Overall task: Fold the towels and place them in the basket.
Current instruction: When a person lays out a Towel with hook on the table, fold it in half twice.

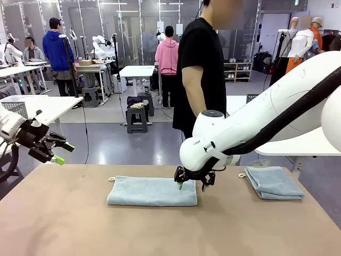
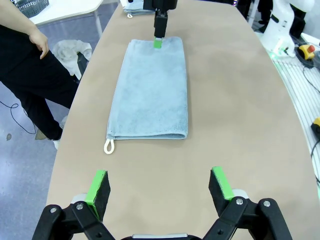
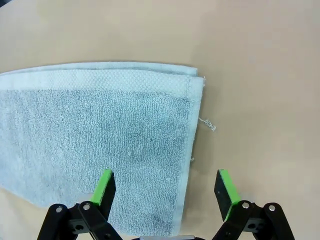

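Below the right claw (image 1: 193,185), spread and empty: the light blue-grey terry towel (image 1: 152,191), half-folded. Beyond the left claw (image 2: 159,187), also spread: same towel lengthwise. Between right fingers (image 3: 105,186): the short edge; should pinch both layers together.

One light blue-grey towel (image 1: 152,191) lies folded into a long flat strip mid-surface, its white loop (image 1: 112,179) at the far left corner. A second towel (image 1: 273,182), folded smaller and thicker, rests far right, its loop pointing left.
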Controlling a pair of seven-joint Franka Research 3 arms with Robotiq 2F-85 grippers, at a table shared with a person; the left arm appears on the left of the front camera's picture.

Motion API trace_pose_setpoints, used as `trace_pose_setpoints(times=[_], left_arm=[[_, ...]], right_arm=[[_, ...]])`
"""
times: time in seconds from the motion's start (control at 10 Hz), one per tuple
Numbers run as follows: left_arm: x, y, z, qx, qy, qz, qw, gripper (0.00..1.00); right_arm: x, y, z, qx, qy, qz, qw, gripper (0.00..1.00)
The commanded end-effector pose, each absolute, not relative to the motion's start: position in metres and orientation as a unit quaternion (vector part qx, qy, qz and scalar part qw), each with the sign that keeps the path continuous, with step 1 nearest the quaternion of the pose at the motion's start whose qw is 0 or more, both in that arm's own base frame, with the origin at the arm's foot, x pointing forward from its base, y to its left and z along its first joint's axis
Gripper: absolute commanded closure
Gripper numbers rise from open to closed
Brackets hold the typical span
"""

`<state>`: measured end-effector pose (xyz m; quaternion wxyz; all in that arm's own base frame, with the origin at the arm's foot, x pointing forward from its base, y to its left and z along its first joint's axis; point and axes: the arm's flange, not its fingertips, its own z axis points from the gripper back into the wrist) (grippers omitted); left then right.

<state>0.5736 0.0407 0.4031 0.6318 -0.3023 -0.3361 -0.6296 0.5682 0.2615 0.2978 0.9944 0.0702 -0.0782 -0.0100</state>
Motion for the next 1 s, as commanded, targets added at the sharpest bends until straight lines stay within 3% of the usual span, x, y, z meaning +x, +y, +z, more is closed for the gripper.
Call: trace_pose_setpoints(times=[0.0,0.1,0.2,0.3,0.6,0.7,0.9], left_arm=[[0.573,0.041,0.406,-0.301,-0.338,-0.631,0.631,0.00],[0.573,0.041,0.406,-0.301,-0.338,-0.631,0.631,0.00],[0.573,0.041,0.406,-0.301,-0.338,-0.631,0.631,0.00],[0.573,0.041,0.406,-0.301,-0.338,-0.631,0.631,0.00],[0.573,0.041,0.406,-0.301,-0.338,-0.631,0.631,0.00],[0.573,0.041,0.406,-0.301,-0.338,-0.631,0.631,0.00],[0.573,0.041,0.406,-0.301,-0.338,-0.631,0.631,0.00]], right_arm=[[0.575,0.273,0.295,0.050,-0.079,-0.028,0.995,0.00],[0.576,0.272,0.293,0.049,-0.076,-0.029,0.995,0.00],[0.579,0.272,0.291,0.052,-0.071,-0.031,0.996,0.14],[0.580,0.272,0.289,0.049,-0.069,-0.036,0.996,0.20],[0.582,0.273,0.285,0.039,-0.059,-0.047,0.996,0.20],[0.583,0.274,0.284,0.039,-0.057,-0.047,0.997,0.39],[0.584,0.275,0.283,0.036,-0.056,-0.051,0.996,0.36]])
